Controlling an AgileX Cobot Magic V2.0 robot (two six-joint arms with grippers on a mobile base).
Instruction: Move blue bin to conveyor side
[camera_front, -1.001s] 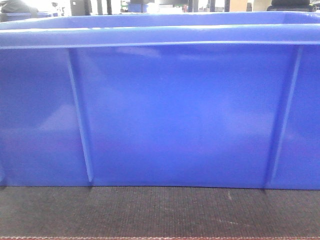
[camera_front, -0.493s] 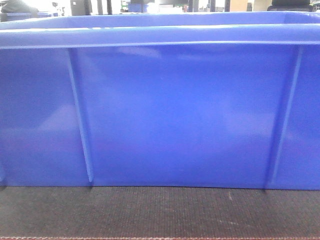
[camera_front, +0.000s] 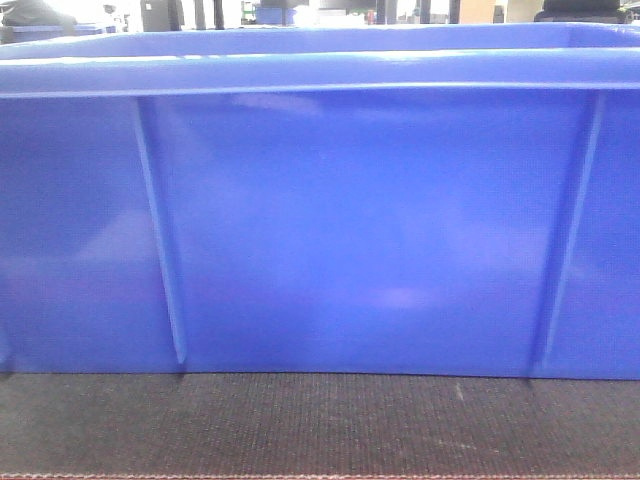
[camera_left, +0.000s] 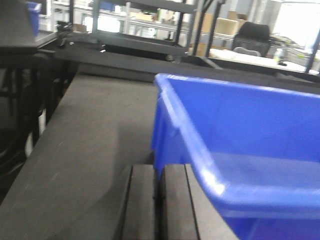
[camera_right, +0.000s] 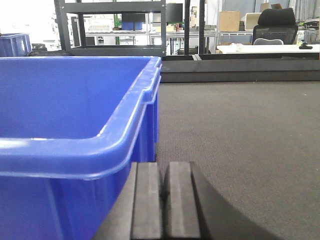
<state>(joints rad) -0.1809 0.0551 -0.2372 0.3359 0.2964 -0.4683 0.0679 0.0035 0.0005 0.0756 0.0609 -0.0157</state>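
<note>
The blue bin (camera_front: 370, 230) fills the front view, standing on the dark woven conveyor belt (camera_front: 320, 420) with a thin reddish strip at the belt's near edge. In the left wrist view the bin (camera_left: 250, 140) is on the right, and my left gripper (camera_left: 159, 172) is shut and empty against the outside of its left end wall. In the right wrist view the bin (camera_right: 65, 135) is on the left, and my right gripper (camera_right: 163, 170) is shut and empty just outside its right end wall. The bin's inside looks empty.
The belt (camera_right: 240, 130) stretches away to the right of the bin and to its left (camera_left: 95, 135). Metal shelving (camera_right: 110, 25) and desks with a chair (camera_right: 272, 22) stand beyond. A smaller blue crate (camera_right: 12, 44) sits far back left.
</note>
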